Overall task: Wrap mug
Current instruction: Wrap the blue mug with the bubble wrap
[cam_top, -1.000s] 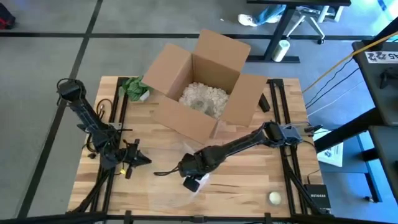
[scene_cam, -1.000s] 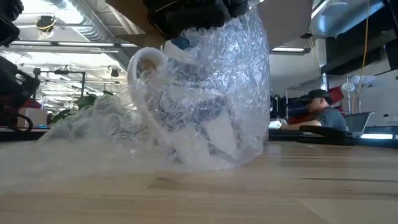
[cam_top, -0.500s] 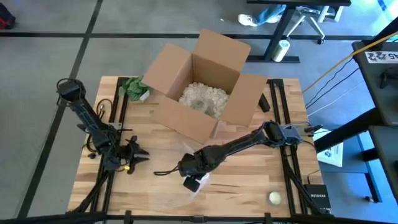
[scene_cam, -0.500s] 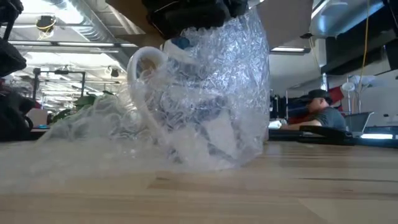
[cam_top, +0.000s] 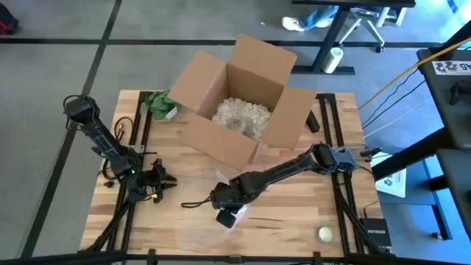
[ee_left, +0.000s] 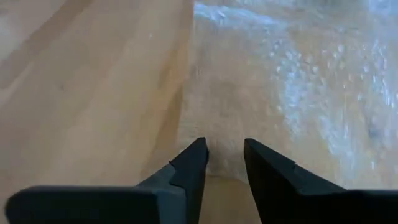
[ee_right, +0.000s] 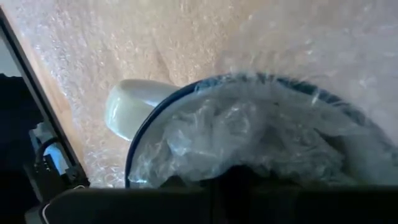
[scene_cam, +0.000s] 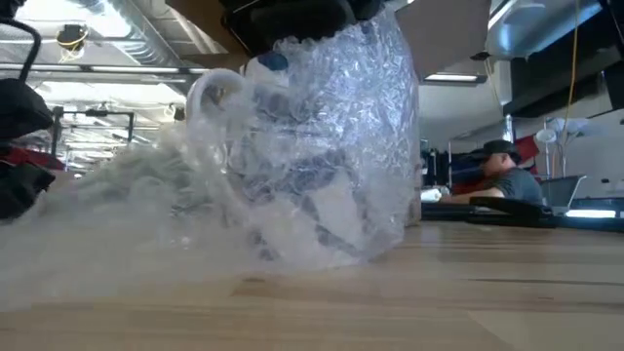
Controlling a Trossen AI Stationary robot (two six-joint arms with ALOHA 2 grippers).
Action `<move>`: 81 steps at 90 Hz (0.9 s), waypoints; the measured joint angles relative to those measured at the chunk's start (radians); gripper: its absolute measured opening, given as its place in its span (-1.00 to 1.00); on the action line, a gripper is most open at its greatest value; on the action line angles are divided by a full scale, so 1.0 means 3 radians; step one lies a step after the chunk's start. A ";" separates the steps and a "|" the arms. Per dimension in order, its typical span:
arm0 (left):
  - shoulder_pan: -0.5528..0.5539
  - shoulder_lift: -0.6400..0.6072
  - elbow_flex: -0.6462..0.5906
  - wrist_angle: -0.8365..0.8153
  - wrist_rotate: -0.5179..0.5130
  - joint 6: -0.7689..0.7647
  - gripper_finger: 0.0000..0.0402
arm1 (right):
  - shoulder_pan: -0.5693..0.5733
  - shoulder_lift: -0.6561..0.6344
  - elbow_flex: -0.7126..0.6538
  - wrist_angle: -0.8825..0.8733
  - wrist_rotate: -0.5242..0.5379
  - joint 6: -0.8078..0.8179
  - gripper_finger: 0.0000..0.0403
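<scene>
While my right pincer (cam_top: 227, 213) sits down on top of the mug (scene_cam: 292, 146), pinning it and the bubble wrap (scene_cam: 127, 210) stuffed into its mouth, I honestly can't tell how far its fingers are spread, they're buried in plastic. The mug's near the front middle of the counter (cam_top: 294, 221), just ahead of the open cardboard box (cam_top: 235, 96).

Step-wise I'd say I'm mid-wrap: one side of the mug is already covered, and a loose tail of wrap lies flat on the counter toward my left arm. My left pincer (ee_left: 224, 158) is low over the wood, fingers a little apart with nothing between them, tips right at the edge of that sheet.

Next move, I reckon: get the left pincer onto that edge, lift it and fold it over the bare side while the right keeps the mug from rolling. Thin sheet lying flat, so catching it could be fiddly.

Orientation: the mug stands upright, long axis vertical, mouth up, handle (scene_cam: 210, 107) sticking out toward the left arm's side.
</scene>
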 joint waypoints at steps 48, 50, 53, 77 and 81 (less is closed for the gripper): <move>0.0421 0.0341 0.0256 0.1902 0.0378 0.1706 -1.00 | 0.0001 0.0003 0.0000 0.0159 0.0014 -0.0084 -1.00; 0.0440 0.0341 0.0288 0.1902 0.0389 0.1749 -1.00 | 0.0001 0.0003 0.0000 0.0166 0.0029 -0.0085 -1.00; 0.0473 0.0343 0.0335 0.1885 0.0422 0.1812 -1.00 | 0.0001 0.0004 0.0000 0.0170 0.0047 -0.0087 -1.00; 0.0690 0.0553 0.0678 0.1883 0.0776 0.2098 -1.00 | 0.0001 0.0004 0.0001 0.0201 0.0172 -0.0094 -1.00; 0.0713 0.0600 0.0744 0.1910 0.0820 0.2175 -1.00 | 0.0001 0.0004 0.0000 0.0246 0.0192 -0.0112 -1.00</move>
